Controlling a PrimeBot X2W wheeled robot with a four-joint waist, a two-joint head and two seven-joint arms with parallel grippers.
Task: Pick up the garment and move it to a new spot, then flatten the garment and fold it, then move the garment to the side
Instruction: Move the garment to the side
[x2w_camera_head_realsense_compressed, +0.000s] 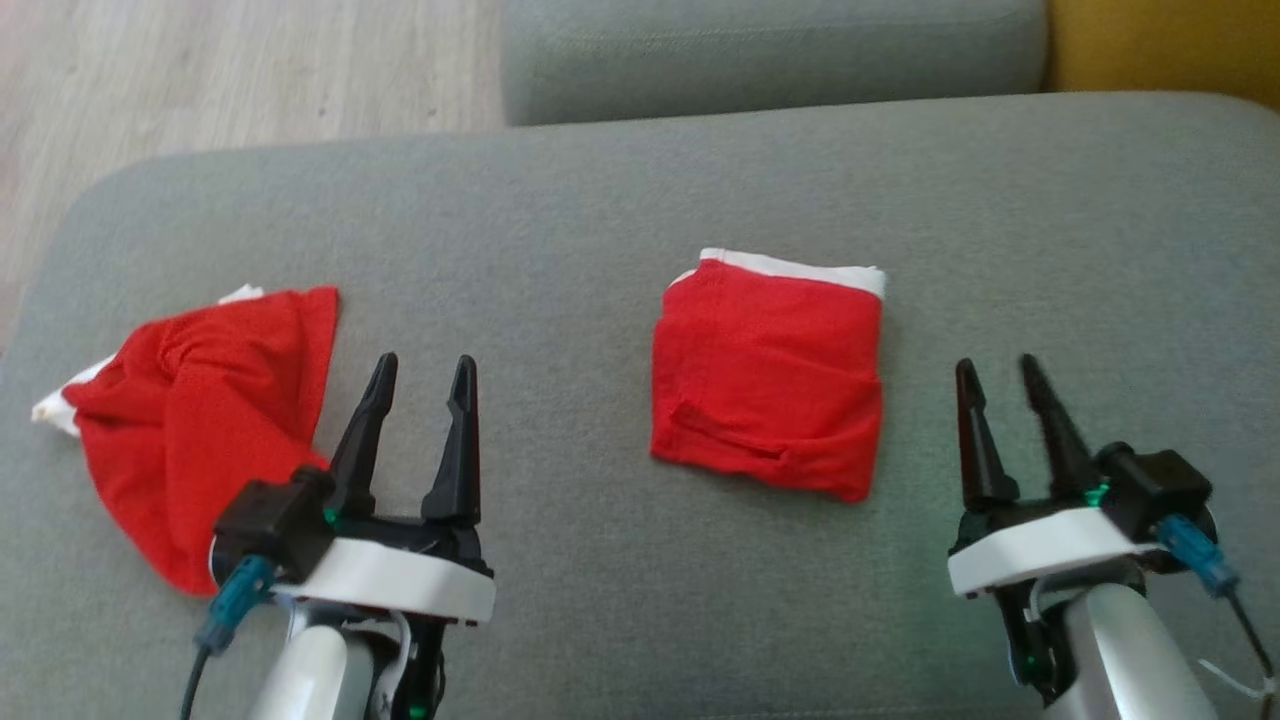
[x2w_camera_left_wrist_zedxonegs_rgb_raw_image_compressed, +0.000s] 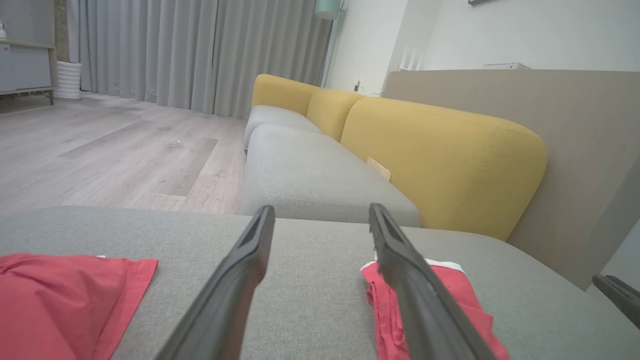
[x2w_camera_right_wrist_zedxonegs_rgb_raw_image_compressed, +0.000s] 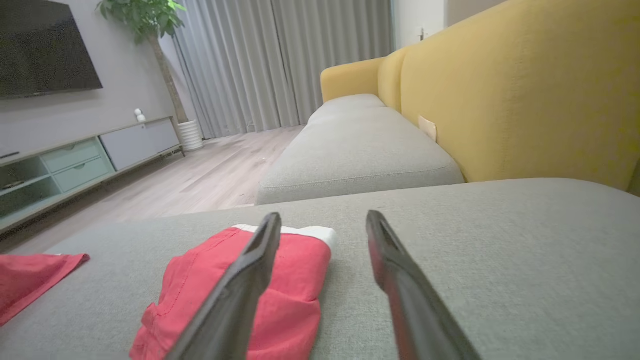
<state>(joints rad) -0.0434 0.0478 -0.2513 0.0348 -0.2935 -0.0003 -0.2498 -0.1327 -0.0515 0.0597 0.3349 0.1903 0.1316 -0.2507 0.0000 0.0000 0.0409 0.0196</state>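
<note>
Folded red garment (x2w_camera_head_realsense_compressed: 768, 385) lies mid-frame on the grey sofa cushion (x2w_camera_head_realsense_compressed: 600, 200); crumpled red garment (x2w_camera_head_realsense_compressed: 200, 420) at centre left. Left jaws, lower left, and right jaws, lower right, stand open, empty

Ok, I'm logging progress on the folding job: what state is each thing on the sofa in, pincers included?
Red fabric garment with a white band, in the middle: folded into a flat rectangle, not held.
Second red fabric garment, at the robot's left: crumpled in a heap, not held.
Left pincer: open, empty.
Right pincer: open, empty.
</note>
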